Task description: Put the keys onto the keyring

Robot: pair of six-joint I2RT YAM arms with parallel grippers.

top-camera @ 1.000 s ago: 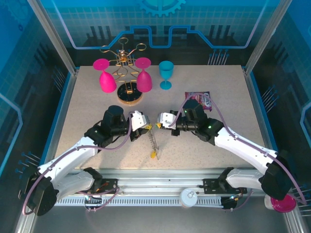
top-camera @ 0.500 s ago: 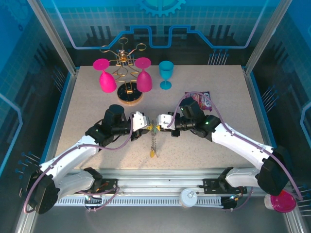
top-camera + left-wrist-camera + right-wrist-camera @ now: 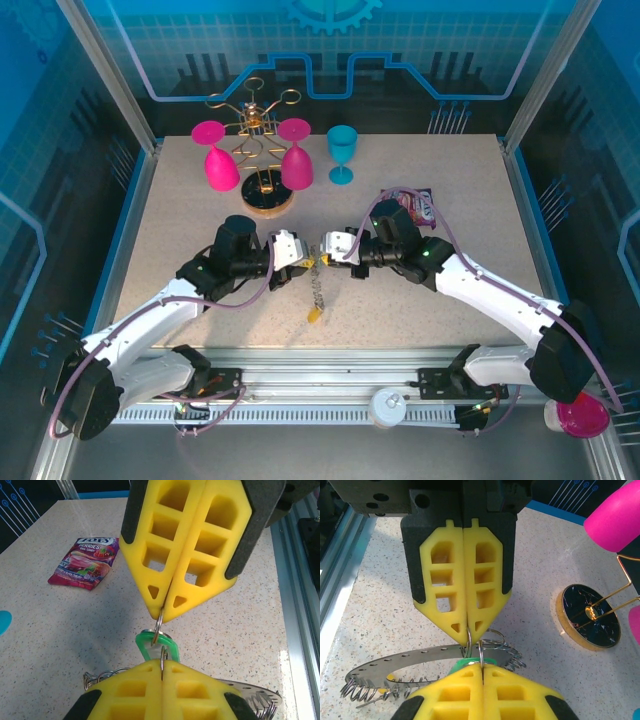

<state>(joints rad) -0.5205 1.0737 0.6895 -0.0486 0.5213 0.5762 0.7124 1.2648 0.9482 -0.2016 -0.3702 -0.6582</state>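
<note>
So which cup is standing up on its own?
The blue cup, upright on the table. The left pink cup and the right pink cup hang upside down on the gold rack.

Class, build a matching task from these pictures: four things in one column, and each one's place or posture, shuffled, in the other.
Things:
1 turquoise plastic goblet
2 pink plastic goblet on the left
3 red sweet packet
4 green-headed metal key

Places:
A between the tips of the left end effector and right end effector
B lying flat on the speckled table
C standing upright
D hanging upside down on the gold wire rack

Pairs: 1-C; 2-D; 3-B; 4-A
</note>
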